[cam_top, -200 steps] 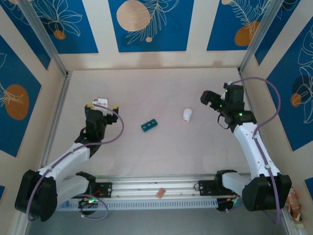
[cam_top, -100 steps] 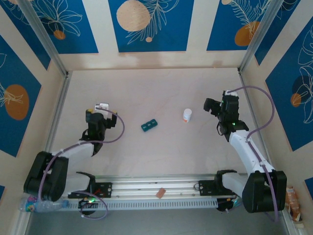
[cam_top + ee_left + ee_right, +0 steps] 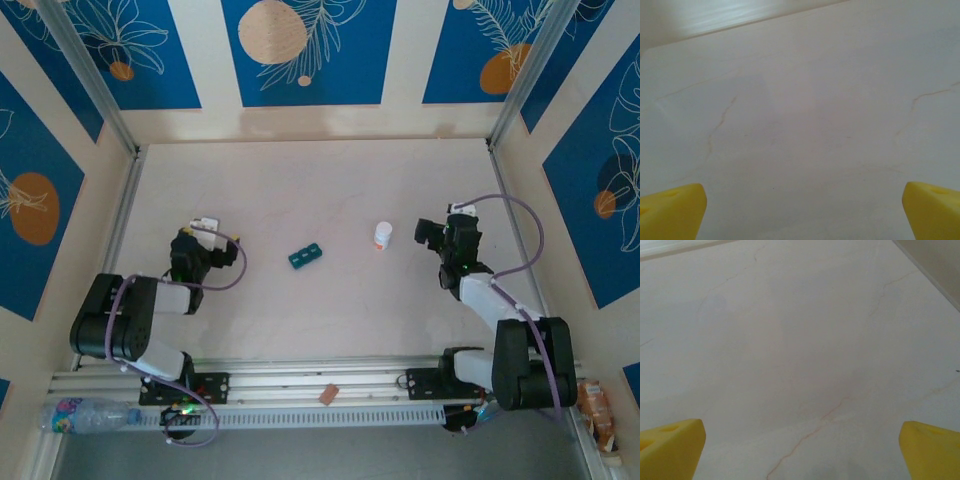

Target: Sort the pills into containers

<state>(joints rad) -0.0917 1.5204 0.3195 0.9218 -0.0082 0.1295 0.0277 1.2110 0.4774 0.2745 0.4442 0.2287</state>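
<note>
left wrist view has the left fingers (image 3: 671, 211) at its bottom corners: two yellow tips spread wide, with only pale, faintly veined tabletop (image 3: 805, 125) between them. in the right wrist view the right fingers (image 3: 670, 447) are spread just as wide, with bare tabletop between the tips and nothing pinched. in the top external view the left fingers sit low over the left part of the tabletop, at the end of the left arm (image 3: 165, 297), which is folded down close to its base at the near left. the right fingers sit over the right part, and the right arm (image 3: 485, 295) is likewise folded down toward its base at the near right. the containers (image 3: 306, 255), a dark teal strip of three square compartments, lie on the tabletop between the two arms, set at a slight angle and well apart from both pairs of fingers. a small white bottle (image 3: 382, 236) with an orange band stands upright to the right of the strip, near it but not touching, between it and the right fingers. a clear plastic bottle (image 3: 85, 412) lies by the rail at the near left edge
</note>
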